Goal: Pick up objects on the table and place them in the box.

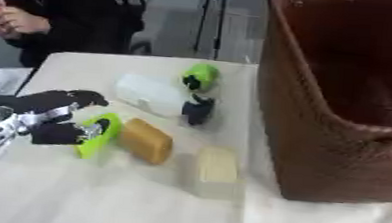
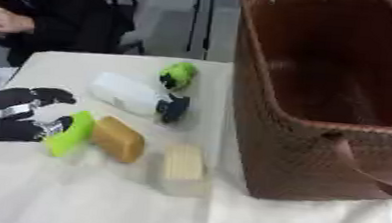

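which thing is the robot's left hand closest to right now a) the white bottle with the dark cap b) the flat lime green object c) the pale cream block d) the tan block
b: the black left hand is open near the flat lime green object, while the white bottle with the dark cap, the tan block and the pale cream block lie untouched.

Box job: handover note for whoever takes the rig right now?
Left hand: fingers open near the lime-green object at table left, not holding it.
Right hand: not in view.
On the table: white bottle with dark cap, green toy, tan block, pale block.
Brown woven box at right: nothing seen inside.
Left: all five objects.
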